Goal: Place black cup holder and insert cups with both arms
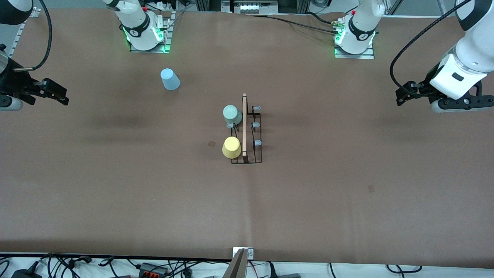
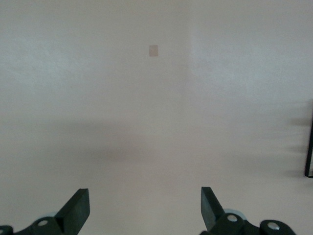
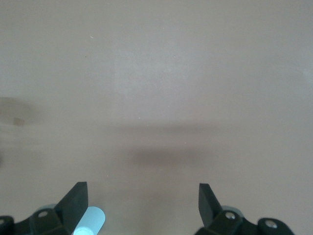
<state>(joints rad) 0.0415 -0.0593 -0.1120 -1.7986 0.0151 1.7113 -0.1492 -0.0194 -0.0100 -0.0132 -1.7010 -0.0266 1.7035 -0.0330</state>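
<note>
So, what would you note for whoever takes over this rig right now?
Left gripper and right gripper: fingers open, empty, each waiting over its own end of the table.
Black cup holder stands mid-table.
Done: grey-green cup and yellow cup sit upside down on its pegs.
Left: light blue cup, upside down on the table near the right arm's base, goes on a free peg.
</note>
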